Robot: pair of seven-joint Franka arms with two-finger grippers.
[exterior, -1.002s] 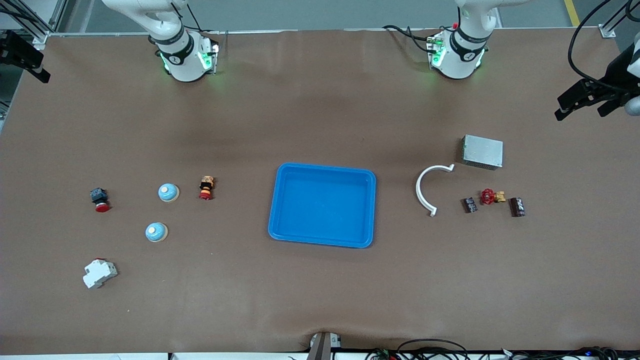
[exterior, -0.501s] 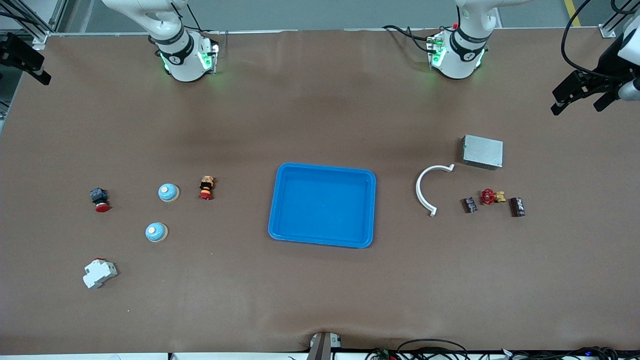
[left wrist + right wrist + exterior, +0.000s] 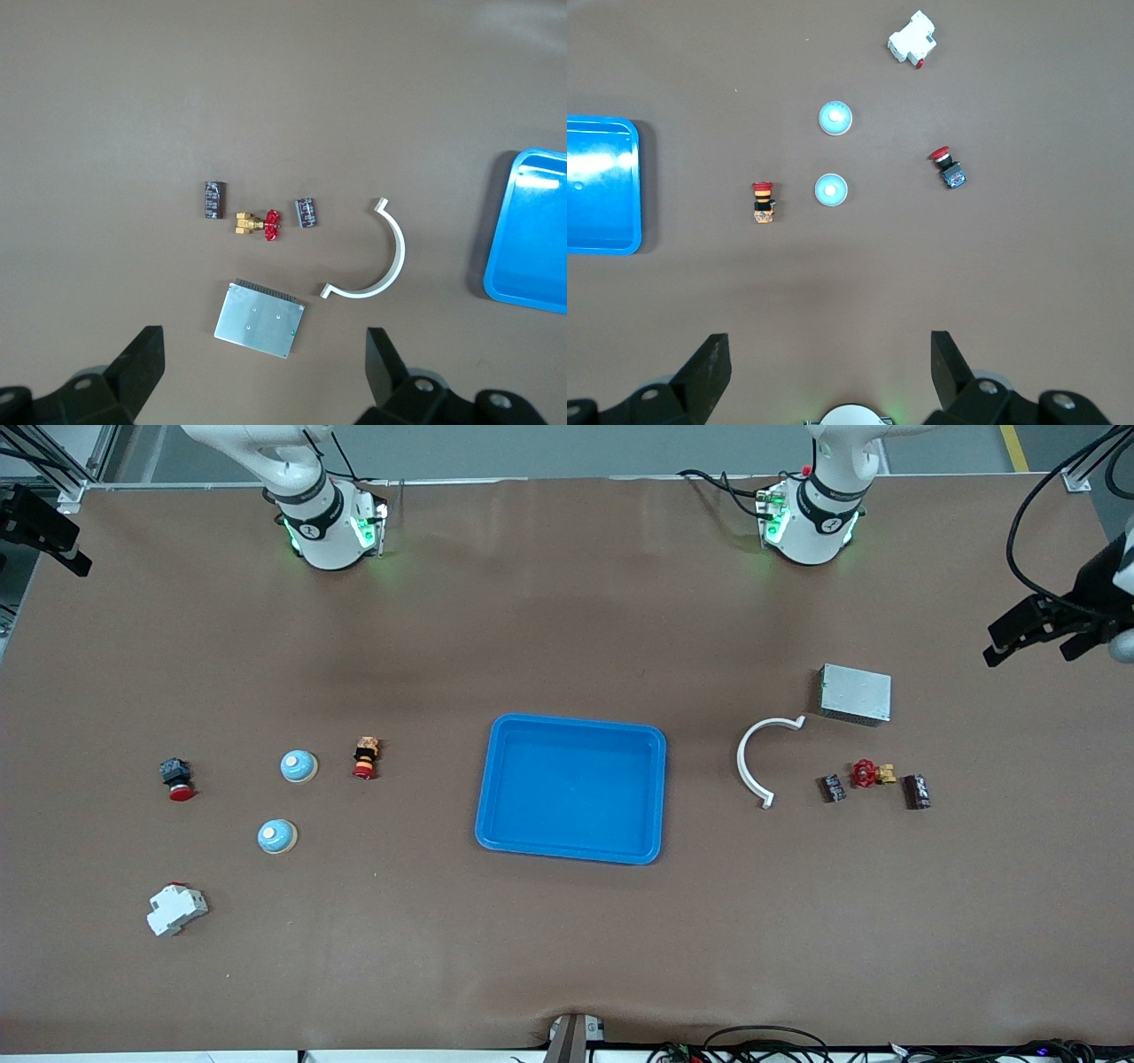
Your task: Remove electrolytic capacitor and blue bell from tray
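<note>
since a moment ago only the left gripper point(image 3: 1041, 631) shifted lower at right frame edge, jaws wide, empty. right gripper point(image 3: 829, 376) open, empty. capacitors point(image 3: 917, 791) right of blue tray point(image 3: 656, 797); bells point(image 3: 299, 766) left.

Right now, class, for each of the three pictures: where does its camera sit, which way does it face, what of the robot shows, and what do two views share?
Front view: high, across the table, facing both bases; left gripper over the table's left-arm end, open; right gripper at that view's edge.
Left wrist view: on the left wrist, looking down at two capacitors, red valve, white curved bracket, metal box; its own fingers show.
Right wrist view: on the right wrist, looking down at two bells; own fingers, open.
Shared: blue tray, in all views.
</note>
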